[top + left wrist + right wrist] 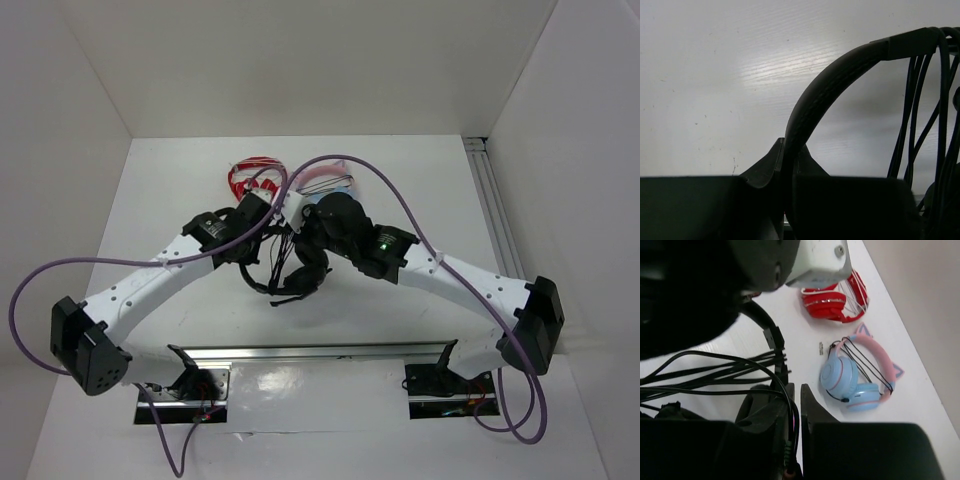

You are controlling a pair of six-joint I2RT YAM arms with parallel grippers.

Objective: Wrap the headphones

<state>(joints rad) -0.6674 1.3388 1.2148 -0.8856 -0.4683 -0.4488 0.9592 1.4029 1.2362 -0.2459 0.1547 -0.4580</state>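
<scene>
Three headsets, two grippers. Black headphones (pixel 290 272): ribbed band, thin cable (pixel 715 372) looped in several strands. Left gripper (pixel 790 165) clamped tight on the band, which arches up from between its fingers. Right gripper (pixel 797 405) nearly closed, pinching cable. Red pair (pixel 832 302) and blue cat-ear pair (pixel 850 377) lie beyond right fingers.

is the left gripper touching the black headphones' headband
Touching. The left wrist view shows the headband running down between the fingers of the left gripper, which are shut on it.
</scene>
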